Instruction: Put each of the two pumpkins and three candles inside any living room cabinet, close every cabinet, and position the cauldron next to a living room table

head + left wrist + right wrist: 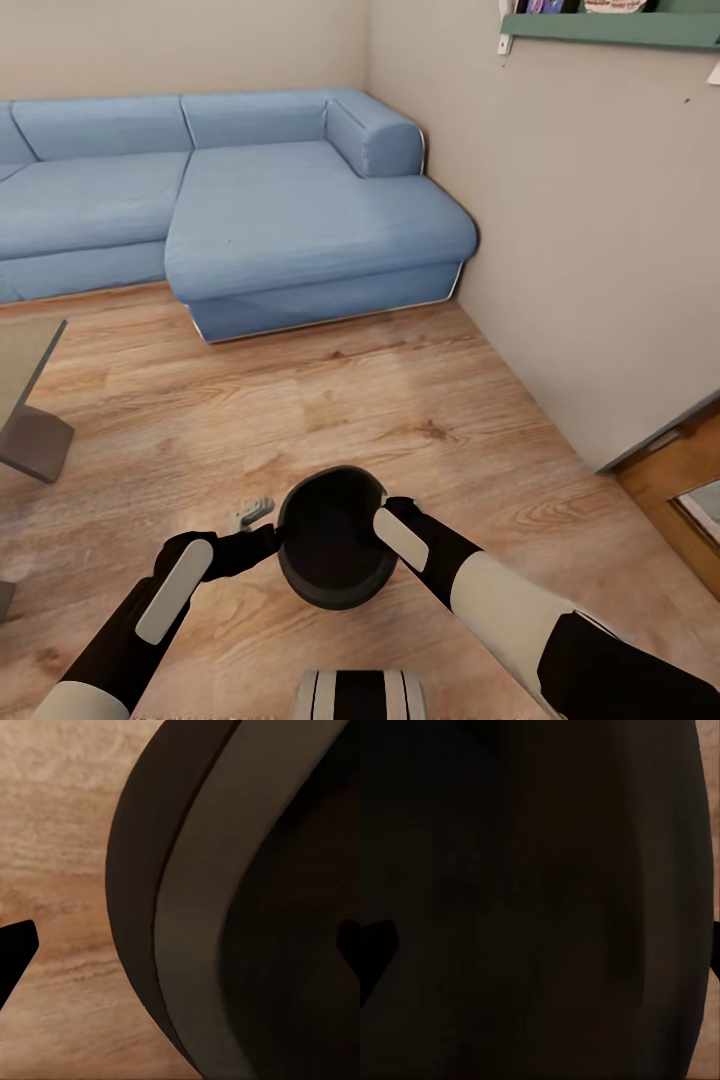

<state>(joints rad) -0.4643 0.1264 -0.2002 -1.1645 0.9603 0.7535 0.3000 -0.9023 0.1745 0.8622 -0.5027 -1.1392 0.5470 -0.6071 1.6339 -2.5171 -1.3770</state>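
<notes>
The black cauldron (330, 545) sits low in front of me over the wood floor, tipped so its dark inside faces the head camera. My left gripper (262, 540) is at its left rim and my right gripper (392, 508) at its right rim. In the left wrist view the left gripper (184, 949) is open astride the cauldron's wall (187, 907), with one fingertip (16, 949) outside over the floor and clear of it. In the right wrist view the right gripper (544, 952) is spread wide against the cauldron's black belly (540, 870). A corner of the grey table (20, 360) shows at the left edge.
A blue corner sofa (300, 220) stands against the far wall. The beige right wall (600, 250) carries a teal shelf (620, 28). A wooden doorway (680, 490) opens at the lower right. Wood floor (350, 400) lies between the sofa and me.
</notes>
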